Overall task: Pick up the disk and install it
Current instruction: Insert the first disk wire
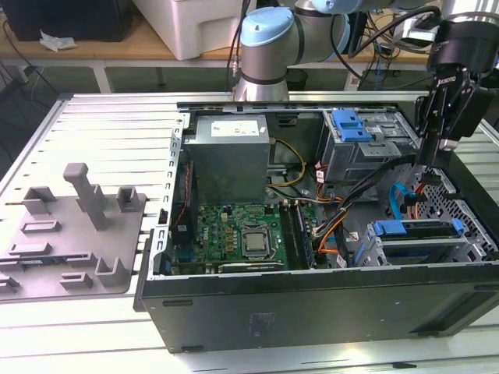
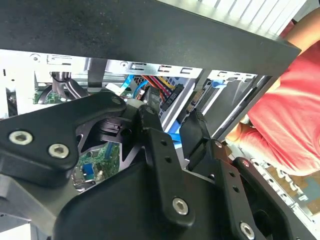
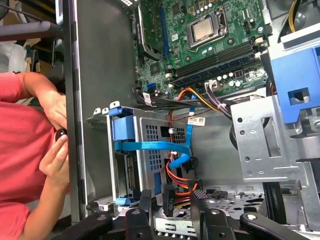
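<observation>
Disk flat in cage, long axis left-right across exterior view; gripper parted, empty, near cables.

Even, bright light fell from overhead in the exterior view, so the ribbed table glowed pale from nine to eleven o'clock. There the grey fixture tray threw only short, soft shadows, and the black computer case carried a faint sheen along its wall at six o'clock. In the second wrist view the gripper sat dark and slightly soft close to the lens while the bare metal sheet behind it washed out to white, and in the first wrist view the motherboard was evenly lit and crisp.
</observation>
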`<state>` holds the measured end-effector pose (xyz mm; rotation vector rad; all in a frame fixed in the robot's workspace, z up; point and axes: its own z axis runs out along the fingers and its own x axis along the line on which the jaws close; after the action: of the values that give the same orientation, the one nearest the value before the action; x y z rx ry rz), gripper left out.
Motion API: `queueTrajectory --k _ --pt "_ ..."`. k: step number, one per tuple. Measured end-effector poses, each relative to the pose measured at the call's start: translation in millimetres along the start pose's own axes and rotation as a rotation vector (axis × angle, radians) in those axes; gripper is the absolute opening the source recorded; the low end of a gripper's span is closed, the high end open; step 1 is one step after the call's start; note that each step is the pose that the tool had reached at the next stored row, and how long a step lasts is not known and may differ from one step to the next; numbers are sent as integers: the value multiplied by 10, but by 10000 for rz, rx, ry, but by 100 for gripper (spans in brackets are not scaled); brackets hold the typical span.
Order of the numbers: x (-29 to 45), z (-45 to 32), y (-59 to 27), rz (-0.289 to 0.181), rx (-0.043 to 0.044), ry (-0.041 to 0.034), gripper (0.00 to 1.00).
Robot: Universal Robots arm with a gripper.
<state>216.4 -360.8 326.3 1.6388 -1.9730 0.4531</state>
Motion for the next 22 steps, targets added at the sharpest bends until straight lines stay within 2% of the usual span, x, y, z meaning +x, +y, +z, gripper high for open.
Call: queueTrajectory --k 8,11,22 --pt "62 50 -7 98 -72 -10 44" --pt "58 57 -7 105 -77 -7 44" --pt "-28 70 2 143 -53 167 44"
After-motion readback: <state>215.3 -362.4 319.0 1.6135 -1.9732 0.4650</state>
